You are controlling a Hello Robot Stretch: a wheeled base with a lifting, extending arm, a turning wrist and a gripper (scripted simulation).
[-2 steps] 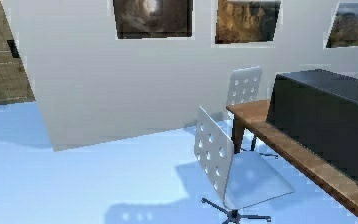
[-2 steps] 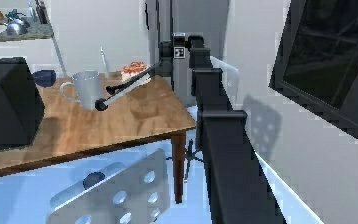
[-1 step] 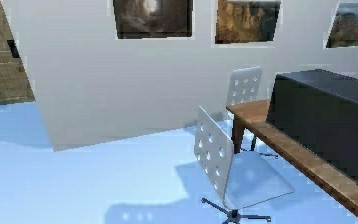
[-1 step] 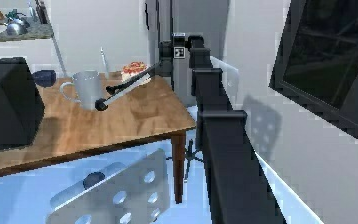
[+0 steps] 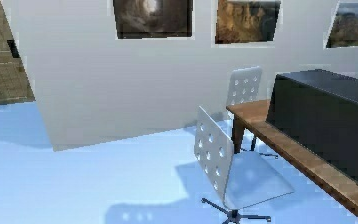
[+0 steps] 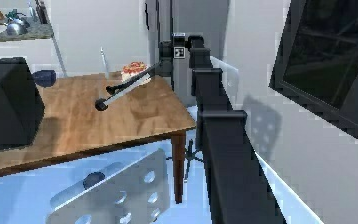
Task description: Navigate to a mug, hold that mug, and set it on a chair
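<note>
**Arm out over the table: the reach for the mug looks to be the step in hand**

Nearest the lens, the dark arm (image 6: 225,160) rises from six o'clock of the arm side view. A white perforated chair (image 6: 117,195) stands beside it at seven o'clock. At the arm's far end the gripper (image 6: 109,99) lies over the wooden table (image 6: 137,130), its fingers pointing toward eight o'clock. I cannot tell whether it holds anything.

A reddish thing (image 6: 135,69) sits on the table near the gripper, at its one o'clock. Farther out, at its ten o'clock, a small blue rounded thing (image 6: 47,77) stands just beside a dark box (image 6: 12,100). It may be the mug, though that is unsure.

I judge this the grasping stage. The next move calls for bringing the fingers to the blue thing without clipping the box. After that comes a short carry to the chair.

No writing can be read. The white squares (image 6: 167,50) by the wrist bear only black marks.
</note>
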